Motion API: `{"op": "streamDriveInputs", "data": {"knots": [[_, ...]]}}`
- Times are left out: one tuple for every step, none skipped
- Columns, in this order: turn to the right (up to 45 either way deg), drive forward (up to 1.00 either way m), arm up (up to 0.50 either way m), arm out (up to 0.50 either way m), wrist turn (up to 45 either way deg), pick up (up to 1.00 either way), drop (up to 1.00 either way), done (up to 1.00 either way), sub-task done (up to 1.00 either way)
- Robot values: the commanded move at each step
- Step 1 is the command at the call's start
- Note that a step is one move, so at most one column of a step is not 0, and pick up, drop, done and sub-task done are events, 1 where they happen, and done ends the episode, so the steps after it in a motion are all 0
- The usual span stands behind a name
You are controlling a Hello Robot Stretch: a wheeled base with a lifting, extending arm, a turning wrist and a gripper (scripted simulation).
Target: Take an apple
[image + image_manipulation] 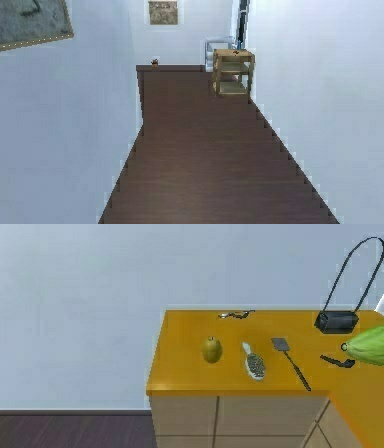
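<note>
Claw state cannot be told; the forward view runs down a dark floor (pixel 200 150) to a wooden shelf (pixel 232 72) at far right. Arm side view: a yellow-green apple (pixel 212 349) stands on the orange table (pixel 180 364), left of a spatula (pixel 290 359), likely straight out for a reach.

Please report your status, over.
Yellow-green apple on orange counter, arm side view. Beside it, rightward: utensil and spatula, not touching. Nothing between it and front edge.

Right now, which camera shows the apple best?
The arm side view: the yellow-green apple sits whole on the orange counter. The forward view looks down a hallway toward a wooden cart.
</note>
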Motion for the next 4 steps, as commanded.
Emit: {"op": "streamDriveInputs", "data": {"knots": [[0.0,0.00,0.50,0.00,0.0,0.00,0.00,0.00,0.00],[0.0,0.00,0.38,0.00,0.0,0.00,0.00,0.00,0.00],[0.0,0.00,0.00,0.32,0.0,0.00,0.00,0.00,0.00],[0.0,0.00,0.00,0.00,45.0,0.00,0.00,0.00,0.00]]}}
